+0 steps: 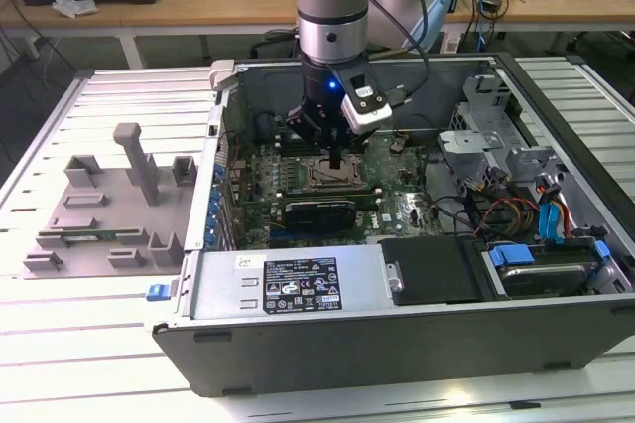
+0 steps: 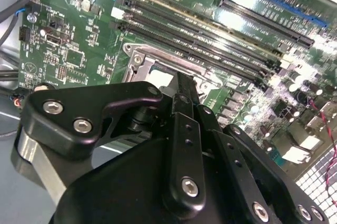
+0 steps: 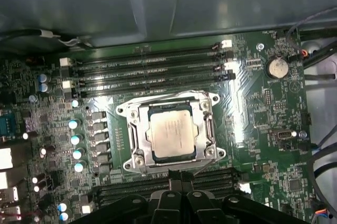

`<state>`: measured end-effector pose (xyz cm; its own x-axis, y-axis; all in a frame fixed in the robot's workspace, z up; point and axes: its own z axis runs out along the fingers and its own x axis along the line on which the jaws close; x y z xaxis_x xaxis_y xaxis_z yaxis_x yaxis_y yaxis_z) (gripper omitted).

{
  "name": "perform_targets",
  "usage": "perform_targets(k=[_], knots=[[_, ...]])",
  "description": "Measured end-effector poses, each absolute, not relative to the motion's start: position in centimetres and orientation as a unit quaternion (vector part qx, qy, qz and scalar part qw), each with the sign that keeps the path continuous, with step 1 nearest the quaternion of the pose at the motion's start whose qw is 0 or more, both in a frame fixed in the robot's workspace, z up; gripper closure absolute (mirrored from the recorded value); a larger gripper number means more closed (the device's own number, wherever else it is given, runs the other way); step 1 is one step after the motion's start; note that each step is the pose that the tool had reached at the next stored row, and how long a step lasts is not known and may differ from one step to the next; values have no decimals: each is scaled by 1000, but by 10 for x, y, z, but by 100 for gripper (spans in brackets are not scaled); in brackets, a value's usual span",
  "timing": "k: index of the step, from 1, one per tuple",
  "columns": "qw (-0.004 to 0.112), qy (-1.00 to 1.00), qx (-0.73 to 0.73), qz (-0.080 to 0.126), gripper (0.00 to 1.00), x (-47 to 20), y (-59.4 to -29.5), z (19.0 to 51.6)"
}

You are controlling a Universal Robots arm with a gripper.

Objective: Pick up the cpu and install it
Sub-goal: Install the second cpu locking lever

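Note:
The cpu (image 3: 171, 132) is a silvery square chip lying flat inside the metal-framed socket (image 3: 134, 129) on the green motherboard (image 3: 263, 113). The socket's frame is open around it. In the first wrist view my gripper (image 3: 181, 177) is just beside the socket's edge, its black fingers pressed together with nothing between them. In the exterior view the gripper (image 1: 335, 157) hangs straight down inside the open computer case, close above the socket (image 1: 327, 177). The second wrist view shows the closed finger linkage (image 2: 179, 129) over the socket corner.
Black memory slots (image 3: 152, 69) run alongside the socket. A long black expansion card (image 1: 319, 212) lies in front of it, with the power supply (image 1: 288, 284) at the case front. Drive cages and cables (image 1: 536, 214) fill the exterior view's right. A grey fixture tray (image 1: 109, 214) sits outside.

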<state>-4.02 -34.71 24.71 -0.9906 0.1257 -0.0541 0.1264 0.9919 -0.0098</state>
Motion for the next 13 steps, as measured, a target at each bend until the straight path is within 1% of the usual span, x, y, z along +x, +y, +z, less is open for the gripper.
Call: perform_targets(k=[8,13], knots=[[27,998,63,-5,89,-42,-363,247],[27,1000,4,-4,89,-44,-363,244]])
